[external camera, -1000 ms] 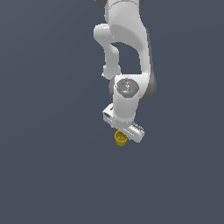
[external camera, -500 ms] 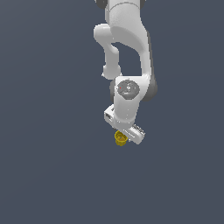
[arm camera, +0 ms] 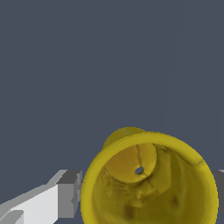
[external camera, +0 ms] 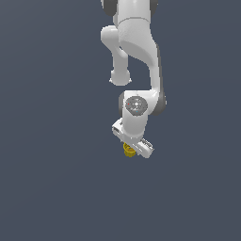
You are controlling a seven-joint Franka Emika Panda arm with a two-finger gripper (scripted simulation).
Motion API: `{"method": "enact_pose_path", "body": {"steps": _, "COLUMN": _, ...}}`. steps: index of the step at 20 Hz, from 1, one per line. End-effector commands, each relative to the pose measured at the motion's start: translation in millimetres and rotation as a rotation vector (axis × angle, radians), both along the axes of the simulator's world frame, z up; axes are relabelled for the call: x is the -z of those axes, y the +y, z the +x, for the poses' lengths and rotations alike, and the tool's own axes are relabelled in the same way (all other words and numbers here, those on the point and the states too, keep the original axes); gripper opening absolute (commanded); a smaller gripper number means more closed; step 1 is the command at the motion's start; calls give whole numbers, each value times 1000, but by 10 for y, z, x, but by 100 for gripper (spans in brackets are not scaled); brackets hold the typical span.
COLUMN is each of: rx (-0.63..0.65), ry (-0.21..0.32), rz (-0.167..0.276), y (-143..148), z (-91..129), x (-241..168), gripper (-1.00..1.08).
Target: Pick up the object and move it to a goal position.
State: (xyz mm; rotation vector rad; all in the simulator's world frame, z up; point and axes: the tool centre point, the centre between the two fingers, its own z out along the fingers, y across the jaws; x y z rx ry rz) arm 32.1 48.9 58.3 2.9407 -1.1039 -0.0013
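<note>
While the yellow cup [external camera: 128, 149] is seen right under the white claw [external camera: 133, 148], between its fingers [arm camera: 65, 194], a firm squeeze cannot be told. No goal spot is shown, so the carrying seems left.

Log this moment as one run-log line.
arm: over cup | gripper: fingers either side of cup, closure unclear | cup: upright, hollow facing wrist camera | goal: not visible
</note>
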Motion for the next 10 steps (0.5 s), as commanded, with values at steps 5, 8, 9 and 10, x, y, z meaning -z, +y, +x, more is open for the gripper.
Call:
{"method": "enact_pose_path", "body": {"steps": 5, "rx": 1, "ry": -1, "rz": 0, "y": 1, "z": 14, "x": 118, "gripper": 100}}
{"method": "enact_pose_path", "body": {"steps": 8, "rx": 1, "ry": -1, "rz": 0, "y": 1, "z": 14, "x": 118, "gripper": -100}}
{"method": "enact_pose_path", "body": {"steps": 9, "rx": 1, "ry": -1, "rz": 0, "y": 1, "z": 14, "x": 118, "gripper": -100}}
{"method": "enact_pose_path", "body": {"steps": 10, "rx": 1, "ry": -1, "rz": 0, "y": 1, "z": 14, "x": 118, "gripper": -100}}
